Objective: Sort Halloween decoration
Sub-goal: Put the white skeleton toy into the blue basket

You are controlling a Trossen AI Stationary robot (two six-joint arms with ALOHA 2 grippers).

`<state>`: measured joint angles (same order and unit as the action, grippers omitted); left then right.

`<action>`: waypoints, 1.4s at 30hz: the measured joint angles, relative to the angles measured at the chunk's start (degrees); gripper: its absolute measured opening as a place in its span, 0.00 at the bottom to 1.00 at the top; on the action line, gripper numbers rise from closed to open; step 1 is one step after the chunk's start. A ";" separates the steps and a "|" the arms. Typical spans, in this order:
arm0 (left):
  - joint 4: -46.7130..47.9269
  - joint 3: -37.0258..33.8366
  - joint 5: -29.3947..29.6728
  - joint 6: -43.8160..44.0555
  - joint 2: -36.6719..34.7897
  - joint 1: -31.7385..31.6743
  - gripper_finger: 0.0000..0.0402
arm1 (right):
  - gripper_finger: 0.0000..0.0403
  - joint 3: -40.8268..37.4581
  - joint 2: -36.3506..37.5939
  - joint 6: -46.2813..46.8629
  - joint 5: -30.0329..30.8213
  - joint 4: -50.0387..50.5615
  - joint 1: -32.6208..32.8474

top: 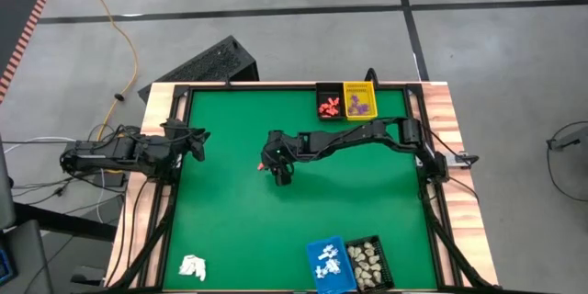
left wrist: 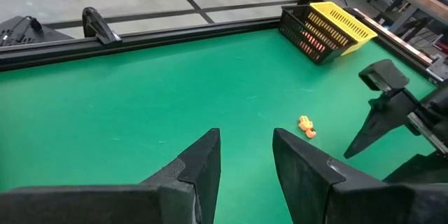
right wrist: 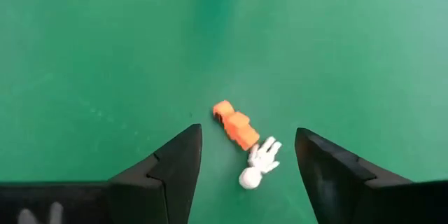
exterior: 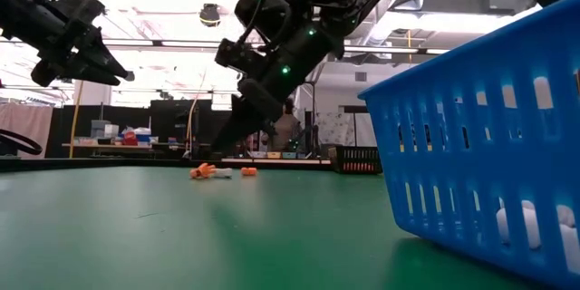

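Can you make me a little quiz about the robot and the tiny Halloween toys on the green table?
1. True or false: the right gripper is squeezing the orange piece.
2. Which basket holds white pieces? A: blue, B: yellow, C: none.
3. Fill in: the small white figure lies touching the ____ piece on the green mat.

Key:
1. False. Its fingers stand open on either side of the two pieces, above the mat.
2. A.
3. Orange.
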<state>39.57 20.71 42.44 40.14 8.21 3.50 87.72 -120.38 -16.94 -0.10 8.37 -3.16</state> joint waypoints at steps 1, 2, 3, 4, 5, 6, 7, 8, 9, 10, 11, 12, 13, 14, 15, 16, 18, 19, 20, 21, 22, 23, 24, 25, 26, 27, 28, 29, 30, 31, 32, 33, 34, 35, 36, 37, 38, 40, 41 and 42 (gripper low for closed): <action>0.00 0.00 0.00 0.00 0.02 0.00 0.30 | 0.60 0.00 -0.01 0.12 -0.01 0.51 -0.18; 0.00 0.02 0.02 0.00 0.02 0.01 0.30 | 0.60 -0.02 -0.28 0.59 -0.02 0.63 -0.44; 0.00 0.02 0.02 0.00 0.00 -0.01 0.30 | 0.59 0.00 -0.63 1.44 -0.03 -0.01 -0.77; 0.00 0.00 0.02 0.00 0.02 -0.01 0.30 | 0.59 0.02 -0.79 2.40 -0.04 -0.07 -1.12; 0.02 0.00 0.00 0.00 0.02 -0.01 0.30 | 0.59 0.00 -0.86 3.20 -0.04 0.39 -1.45; 0.01 0.01 0.02 0.00 0.02 -0.01 0.30 | 0.59 -0.16 -0.87 3.48 -0.04 0.36 -1.75; 0.01 0.01 0.00 0.00 0.02 0.01 0.30 | 0.59 -0.68 -0.87 3.52 0.00 -0.77 -1.96; 0.07 0.00 0.00 0.00 0.02 -0.01 0.30 | 0.59 -1.31 -0.84 3.59 0.25 -2.09 -2.04; 0.07 0.00 0.02 0.00 0.02 0.00 0.30 | 0.59 -1.75 -0.81 3.62 0.46 -2.56 -2.24; 0.07 0.02 0.02 0.00 0.00 -0.01 0.30 | 0.59 -1.98 -0.82 3.70 0.41 -2.68 -2.50; 0.07 0.02 0.02 0.00 0.02 -0.01 0.30 | 0.59 -2.08 -0.88 4.12 0.39 -2.70 -2.64; 0.07 0.02 0.02 0.00 0.02 0.00 0.30 | 0.59 -2.10 -0.92 4.68 0.34 -2.72 -2.62; 0.07 0.00 0.02 0.00 0.02 -0.01 0.30 | 0.59 -2.10 -0.92 4.90 0.26 -3.07 -2.62; 0.07 0.01 0.02 0.00 0.02 0.00 0.30 | 0.59 -2.06 -1.23 4.93 0.26 -3.60 -2.62; 0.07 0.00 0.01 0.00 0.02 0.00 0.30 | 0.59 -1.98 -1.87 4.98 0.26 -4.67 -2.62; 0.04 0.02 0.02 0.00 0.00 -0.01 0.30 | 0.59 -1.97 -2.16 5.28 0.21 -5.16 -2.62; 0.07 0.00 0.00 0.00 0.02 -0.01 0.30 | 0.59 -2.14 -3.45 5.55 0.20 -4.79 -2.60; 0.03 0.02 -0.02 0.00 0.02 -0.01 0.30 | 0.59 -2.13 -4.36 5.56 0.19 -5.76 -2.53; 0.04 0.00 -0.04 0.00 0.02 -0.01 0.30 | 0.59 -2.09 -4.75 5.85 -0.04 -5.97 -2.53; 0.05 0.00 -0.10 0.00 0.02 -0.01 0.30 | 0.59 -1.99 -5.02 6.19 0.09 -5.69 -2.49; 0.04 0.00 -0.19 0.00 0.02 -0.01 0.30 | 0.59 -1.97 -5.58 6.84 0.09 -5.73 -2.55; 0.05 0.00 -0.36 0.00 0.02 -0.01 0.30 | 0.59 -1.93 -5.91 7.67 0.04 -5.99 -2.62; 0.09 0.00 -0.45 0.00 0.04 0.01 0.30 | 0.59 -1.90 -6.04 8.32 0.03 -5.80 -2.64; 0.07 0.00 -0.52 0.00 0.02 -0.01 0.30 | 0.59 -1.90 -6.09 9.10 0.02 -5.66 -2.69; 0.07 0.00 -0.59 0.00 0.02 0.01 0.30 | 0.58 -1.92 -6.12 9.43 0.00 -5.56 -2.83; 0.11 0.00 -0.61 0.00 0.02 0.01 0.30 | 0.57 -1.92 -6.12 9.58 -0.01 -5.51 -3.03; 0.09 0.00 -0.61 0.00 0.04 -0.01 0.30 | 0.55 -1.92 -6.12 9.61 0.00 -5.45 -3.09; 0.09 0.00 -0.58 0.00 0.02 -0.01 0.30 | 0.53 -1.93 -6.12 9.71 0.00 -5.42 -3.10; 0.09 0.00 -0.55 0.00 0.02 0.00 0.30 | 0.50 -1.97 -6.03 10.00 0.00 -5.39 -3.08; 0.09 0.00 -0.55 0.00 0.04 0.00 0.30 | 0.47 -1.97 -5.99 10.32 0.00 -5.34 -3.08; 0.09 0.00 -0.54 0.00 0.04 0.00 0.30 | 0.44 -1.97 -5.99 10.63 0.02 -5.32 -3.16; 0.07 0.00 -0.48 0.00 0.03 -0.01 0.30 | 0.40 -1.97 -5.99 10.76 0.02 -5.21 -3.26; 0.08 0.00 -0.48 0.00 0.02 -0.01 0.30 | 0.36 -1.99 -5.99 10.86 0.02 -5.13 -3.35; 0.07 0.00 -0.50 0.00 0.04 -0.01 0.30 | 0.33 -1.99 -5.99 10.89 0.02 -5.04 -3.38; 0.05 0.00 -0.55 0.00 0.03 -0.01 0.30 | 0.29 -1.99 -5.99 10.89 0.03 -4.99 -3.38; 0.07 0.00 -0.57 0.00 0.02 -0.01 0.30 | 0.25 -1.99 -5.99 10.92 0.07 -4.99 -3.37; 0.07 0.00 -0.59 0.00 0.02 -0.01 0.30 | 0.22 -1.99 -5.99 10.92 0.12 -4.95 -3.36; 0.04 0.00 -0.58 0.00 0.02 0.00 0.30 | 0.16 -2.01 -5.76 10.98 0.24 -4.76 -3.36; 0.07 0.00 -0.59 0.00 0.03 0.00 0.30 | 0.14 -2.03 -5.43 11.08 0.26 -4.52 -3.31; 0.06 0.00 -0.59 0.00 0.04 -0.01 0.30 | 0.12 -2.06 -5.21 11.11 0.30 -4.31 -3.28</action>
<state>39.63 20.71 41.85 40.14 8.24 3.49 85.66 -125.58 -5.82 0.20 4.07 -6.44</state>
